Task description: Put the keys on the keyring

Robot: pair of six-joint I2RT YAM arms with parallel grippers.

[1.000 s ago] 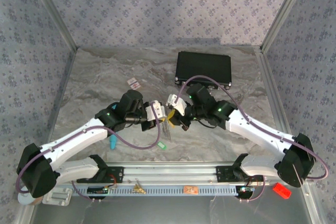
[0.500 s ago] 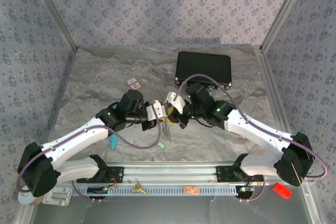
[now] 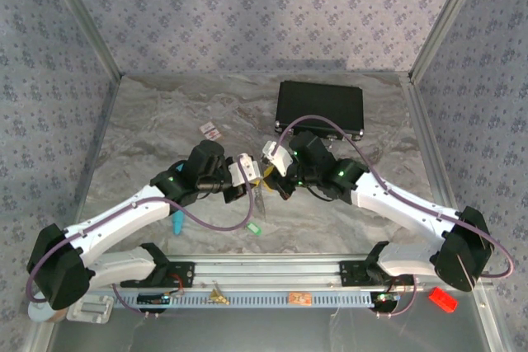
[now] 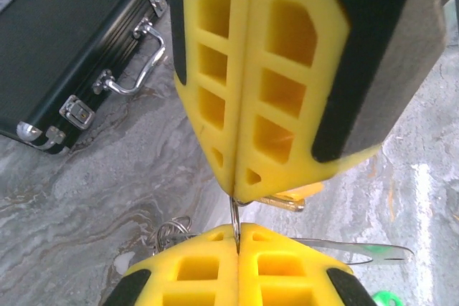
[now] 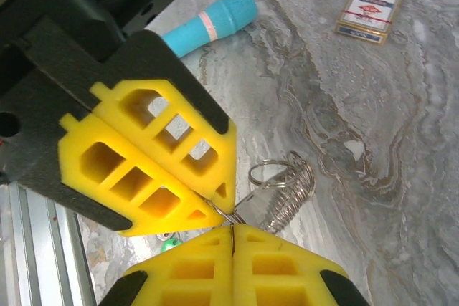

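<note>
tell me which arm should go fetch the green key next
Left, probably: the green key lies just base-side of the left gripper. Both it and the right gripper are shut on the keyring, so it must let go first.

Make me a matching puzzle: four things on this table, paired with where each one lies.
Things:
1. black case
2. teal pen
3. red-and-white card
4. green-headed key

Places:
A. partly hidden under the left arm
B. far side of the table, beyond the right arm
C. on the marble between the two arms, nearer than where they meet
D. open marble left of the case

Pairs: 1-B, 2-A, 3-D, 4-C
</note>
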